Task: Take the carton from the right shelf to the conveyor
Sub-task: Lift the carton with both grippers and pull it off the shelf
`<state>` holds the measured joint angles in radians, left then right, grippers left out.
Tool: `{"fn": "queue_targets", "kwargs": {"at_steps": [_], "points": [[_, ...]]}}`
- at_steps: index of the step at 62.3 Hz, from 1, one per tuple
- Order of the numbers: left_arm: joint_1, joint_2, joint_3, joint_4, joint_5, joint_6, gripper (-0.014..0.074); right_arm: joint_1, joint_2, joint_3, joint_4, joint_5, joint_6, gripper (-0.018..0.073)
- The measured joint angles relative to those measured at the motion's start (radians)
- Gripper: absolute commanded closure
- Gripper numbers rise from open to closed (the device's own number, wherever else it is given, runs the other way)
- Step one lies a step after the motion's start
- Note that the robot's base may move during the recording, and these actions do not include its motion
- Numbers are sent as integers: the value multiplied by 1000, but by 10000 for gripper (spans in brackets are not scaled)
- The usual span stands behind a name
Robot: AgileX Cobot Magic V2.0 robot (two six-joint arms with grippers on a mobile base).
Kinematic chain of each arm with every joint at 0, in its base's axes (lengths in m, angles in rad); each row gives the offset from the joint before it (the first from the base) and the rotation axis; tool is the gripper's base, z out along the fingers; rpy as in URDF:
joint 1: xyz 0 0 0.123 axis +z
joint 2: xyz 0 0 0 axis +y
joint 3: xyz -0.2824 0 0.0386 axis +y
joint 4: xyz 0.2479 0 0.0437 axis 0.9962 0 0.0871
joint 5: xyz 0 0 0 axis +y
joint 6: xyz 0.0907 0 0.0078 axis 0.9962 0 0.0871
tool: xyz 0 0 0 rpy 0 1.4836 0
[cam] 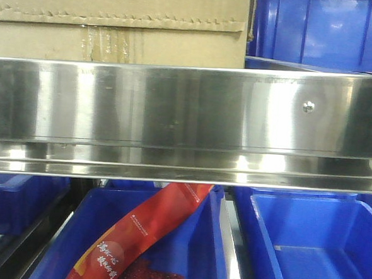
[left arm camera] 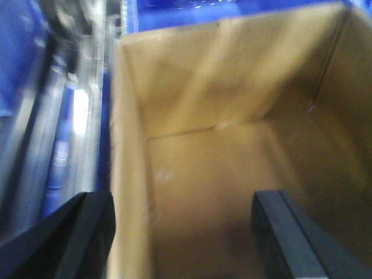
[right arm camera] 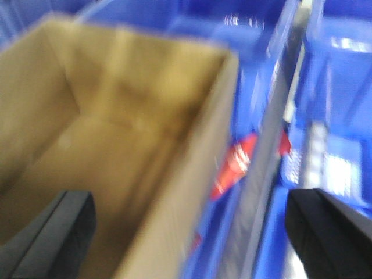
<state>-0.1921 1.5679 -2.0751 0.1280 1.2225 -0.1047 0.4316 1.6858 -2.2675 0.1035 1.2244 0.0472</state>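
Black fingers [left arm camera: 64, 238] of the left gripper [left arm camera: 183, 241] fill the bottom corners of the left wrist view, set wide apart. One sits outside the carton [left arm camera: 221, 174], the other inside it, with the carton's left wall running up between them. I cannot tell through the blur whether either pad touches the board.

The right gripper [right arm camera: 192, 232] mirrors this: its jaws are parted, with the inner finger over the carton's floor [right arm camera: 116, 145] and the outer one beyond the right wall, above blue bins [right arm camera: 337, 116] and a red packet [right arm camera: 235, 165].

Location: the carton [cam: 117, 21] stands on the shelf [cam: 188, 108], behind the steel front rail and just beside more blue bins [cam: 325, 28]. The conveyor is not in view.

Handling assessment: the carton is open-topped and, as far as both wrist views show, empty, so I judge it light. Corrugated walls are stiff along the edge but bow under a one-sided squeeze, and plain board offers fair friction. I would take hold on the two opposite side walls near their upper rims — one gripper per wall, nipping inside and out — and keep both at even height so the box does not rack.

Risk noted: the bottom must clear the rail on the way out, and a shallow bite could slip off the rim.
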Motion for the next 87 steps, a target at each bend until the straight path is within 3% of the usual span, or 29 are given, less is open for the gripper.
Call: {"fn": "queue_targets", "kwargs": {"at_steps": [19,44,49,53,54,59,63,67,87], "points": [[116,114,-26,-50,6,0,193,28,191,-99,-51,8,59,11],[127,231,-26,-50,6,0,194,28,300,-103,-96,10,65,15],[127,247,-26,-50,6,0,204,28,314,-103,-96,10,65,76],[127,256,-26,-50,6,0,260,28,327,-103,-97,10,65,195],[127,261,-26,-50,6,0,298,28,330,-103,-97,10,65,278],[127,274,-26,-60,6,0,468,28,338,-103,-97,10,65,515],[127,279,-26,-73,6,-4,625,30,340,-103,-82,2,70,657],[127,281,-26,-70,6,-12,601,37,340,-103,-87,2,78,617],[125,266,-26,-70,7,-19,613,37,322,-108,-89,17,83,619]]}}
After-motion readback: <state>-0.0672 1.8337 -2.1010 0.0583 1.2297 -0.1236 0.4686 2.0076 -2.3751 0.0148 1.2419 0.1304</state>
